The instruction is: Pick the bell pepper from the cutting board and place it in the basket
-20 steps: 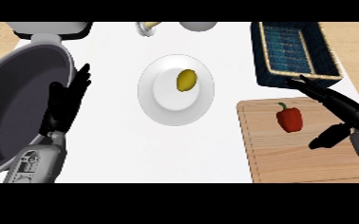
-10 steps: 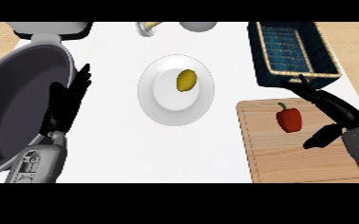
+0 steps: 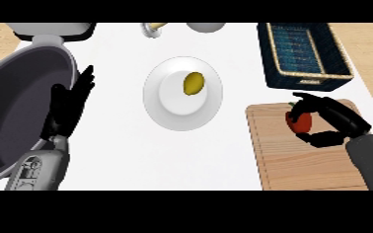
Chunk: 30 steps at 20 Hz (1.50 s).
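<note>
The red bell pepper [image 3: 299, 122] with its green stem stands on the wooden cutting board [image 3: 291, 163] at the lower right, near the board's far edge. My right hand [image 3: 341, 122] comes in from the right and wraps the pepper: fingers [image 3: 315, 101] curl over its far side and the thumb [image 3: 317, 138] hooks round its near side, hiding the pepper's top. The dark blue woven basket [image 3: 300, 79] with a tan rim sits just beyond the board, at the upper right. My left hand [image 3: 67, 107] rests open at the left, fingers up.
A white plate [image 3: 166, 114] holding a yellow-green fruit [image 3: 193, 83] lies mid-counter. A large dark pan [image 3: 22, 94] fills the left edge beside my left hand. A white bowl [image 3: 53, 29], a small utensil [image 3: 153, 29] and a white cup [image 3: 206, 27] line the back edge.
My right hand has moved left across the board and its fingers and thumb have curled round the bell pepper. The pepper stays on the board. The left hand has not moved.
</note>
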Tool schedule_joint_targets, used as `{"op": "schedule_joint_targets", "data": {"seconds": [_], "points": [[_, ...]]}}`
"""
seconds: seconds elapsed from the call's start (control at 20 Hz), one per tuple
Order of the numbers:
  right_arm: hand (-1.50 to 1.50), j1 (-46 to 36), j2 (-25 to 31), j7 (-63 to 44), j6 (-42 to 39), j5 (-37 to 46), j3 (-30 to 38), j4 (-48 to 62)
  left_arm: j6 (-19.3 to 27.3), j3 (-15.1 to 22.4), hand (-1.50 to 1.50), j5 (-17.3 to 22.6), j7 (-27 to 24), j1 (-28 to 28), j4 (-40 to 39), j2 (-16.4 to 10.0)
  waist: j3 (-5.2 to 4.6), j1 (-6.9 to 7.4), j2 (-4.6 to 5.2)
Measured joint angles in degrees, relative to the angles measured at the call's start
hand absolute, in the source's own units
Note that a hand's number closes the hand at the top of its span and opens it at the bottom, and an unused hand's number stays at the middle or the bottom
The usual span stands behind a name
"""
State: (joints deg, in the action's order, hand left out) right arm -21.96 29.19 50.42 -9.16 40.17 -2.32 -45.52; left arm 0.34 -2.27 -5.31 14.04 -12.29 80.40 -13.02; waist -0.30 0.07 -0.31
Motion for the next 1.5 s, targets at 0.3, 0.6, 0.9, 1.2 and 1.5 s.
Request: {"op": "schedule_joint_targets", "data": {"seconds": [0.3,0.6,0.9,1.2,1.5], "points": [[1.5,-8.0,-6.0,-22.0,4.1,6.8,-1.5,0.7,-0.3,1.0,0.0,-0.6,-0.4,-1.4,-0.8,0.9,-0.14,2.14,0.31],[1.5,-19.9,-13.8,-51.3,4.4,14.6,-3.2,4.8,-1.4,2.6,0.0,-1.0,-0.3,-2.9,-1.1,1.3,-0.25,5.43,0.9],[1.5,-35.0,-23.3,-73.5,4.5,20.9,-4.5,11.2,-1.6,2.4,0.0,-0.9,-0.4,-3.9,-1.9,1.4,0.08,5.5,1.32],[1.5,-45.0,-27.8,-81.7,10.9,14.6,0.8,13.3,-1.4,2.3,0.0,-1.1,-0.4,-3.7,-1.7,1.6,0.26,4.94,1.32],[1.5,-53.9,-28.9,-85.8,19.6,9.3,5.5,10.0,-1.3,1.0,0.0,-0.6,-1.0,-3.1,-2.7,1.1,0.26,3.52,0.94]]}}
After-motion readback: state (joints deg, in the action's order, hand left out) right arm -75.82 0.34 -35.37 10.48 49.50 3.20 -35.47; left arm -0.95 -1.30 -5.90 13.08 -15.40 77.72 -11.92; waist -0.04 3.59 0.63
